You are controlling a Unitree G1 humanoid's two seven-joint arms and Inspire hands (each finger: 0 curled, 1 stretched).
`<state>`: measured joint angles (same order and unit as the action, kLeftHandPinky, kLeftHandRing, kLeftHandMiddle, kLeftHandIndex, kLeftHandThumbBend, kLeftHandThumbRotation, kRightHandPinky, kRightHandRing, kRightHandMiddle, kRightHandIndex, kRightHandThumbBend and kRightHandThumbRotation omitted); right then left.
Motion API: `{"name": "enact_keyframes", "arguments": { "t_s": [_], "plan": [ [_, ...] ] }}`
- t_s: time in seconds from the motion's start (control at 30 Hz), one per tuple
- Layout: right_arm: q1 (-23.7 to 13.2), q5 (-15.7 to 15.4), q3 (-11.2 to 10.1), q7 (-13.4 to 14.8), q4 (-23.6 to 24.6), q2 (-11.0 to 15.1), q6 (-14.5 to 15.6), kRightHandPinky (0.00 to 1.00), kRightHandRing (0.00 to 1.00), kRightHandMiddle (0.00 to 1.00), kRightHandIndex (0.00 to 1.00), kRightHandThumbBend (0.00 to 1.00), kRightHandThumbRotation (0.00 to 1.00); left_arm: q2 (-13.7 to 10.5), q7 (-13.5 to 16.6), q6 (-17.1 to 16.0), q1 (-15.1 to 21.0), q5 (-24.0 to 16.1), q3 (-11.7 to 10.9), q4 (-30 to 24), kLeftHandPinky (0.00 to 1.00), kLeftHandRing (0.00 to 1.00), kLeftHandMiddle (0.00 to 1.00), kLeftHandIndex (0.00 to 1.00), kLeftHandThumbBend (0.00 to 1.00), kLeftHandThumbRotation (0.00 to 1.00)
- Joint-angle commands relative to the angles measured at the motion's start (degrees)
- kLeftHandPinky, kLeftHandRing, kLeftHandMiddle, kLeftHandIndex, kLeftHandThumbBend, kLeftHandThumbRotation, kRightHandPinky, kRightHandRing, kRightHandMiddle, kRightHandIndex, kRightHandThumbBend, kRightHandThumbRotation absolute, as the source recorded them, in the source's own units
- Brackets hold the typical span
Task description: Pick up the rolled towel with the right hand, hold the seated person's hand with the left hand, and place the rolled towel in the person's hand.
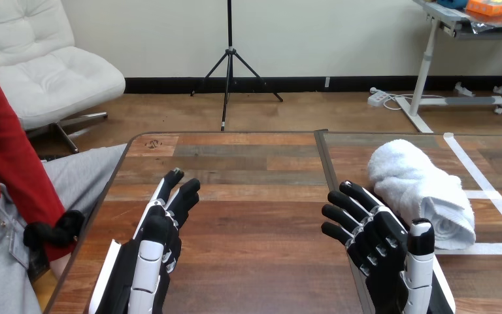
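The right hand's fingers (348,214) are straight and slightly spread, grasping nothing, and the right hand (382,245) sits low at the lower right of the frame, just beside the rolled towel (418,186) (whether they touch cannot be told). The white towel lies on the wooden table (255,261) at the right, next to strips of white tape (497,248). The left hand's fingers (184,193) are likewise released and empty, the left hand (157,232) at the lower left. The person's red sleeve (13,170) is at the left edge, off the table
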<state>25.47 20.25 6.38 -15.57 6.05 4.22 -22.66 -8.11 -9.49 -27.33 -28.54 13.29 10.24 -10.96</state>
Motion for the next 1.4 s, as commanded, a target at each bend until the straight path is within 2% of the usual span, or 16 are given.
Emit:
{"name": "enact_keyframes", "arguments": {
  "t_s": [0.0, 0.67, 0.97, 1.17, 1.37],
  "plan": [
    [-1.1, 0.5, -0.6, -0.1, 3.1, -1.4, 0.2, 0.81, 0.84, 0.84, 0.83, 0.83, 1.0, 2.7, 0.1, -0.4, 2.8, 0.0, -0.3, -1.8, 1.0, 0.94, 0.92, 0.97, 0.69, 1.0],
    [-1.6, 0.5, -1.1, -0.9, 2.9, -0.8, 0.5, 0.81, 0.83, 0.84, 0.83, 0.83, 1.0, 2.9, -0.1, -0.8, 3.2, 0.0, 0.2, -1.4, 1.0, 0.95, 0.92, 0.97, 0.68, 1.0],
    [-2.0, 0.7, -1.0, -1.2, 3.0, -0.5, 1.5, 0.8, 0.84, 0.85, 0.83, 0.85, 1.0, 2.9, 0.0, -0.5, 3.2, 0.3, 0.2, -1.5, 1.0, 0.95, 0.93, 0.96, 0.69, 1.0],
    [-3.4, 0.6, -1.2, -2.4, 3.1, 0.6, 2.7, 0.83, 0.86, 0.86, 0.85, 0.87, 1.0, 3.0, 0.1, -0.4, 3.5, 0.4, 0.2, -1.3, 1.0, 0.94, 0.92, 0.96, 0.7, 1.0],
    [-6.5, 0.8, -2.4, -4.1, 2.2, 1.9, 3.8, 0.84, 0.86, 0.87, 0.87, 0.92, 0.96, 3.4, 0.1, -0.4, 3.9, 0.6, 0.4, -1.1, 1.0, 0.93, 0.92, 0.95, 0.69, 1.0]
  ]
}}
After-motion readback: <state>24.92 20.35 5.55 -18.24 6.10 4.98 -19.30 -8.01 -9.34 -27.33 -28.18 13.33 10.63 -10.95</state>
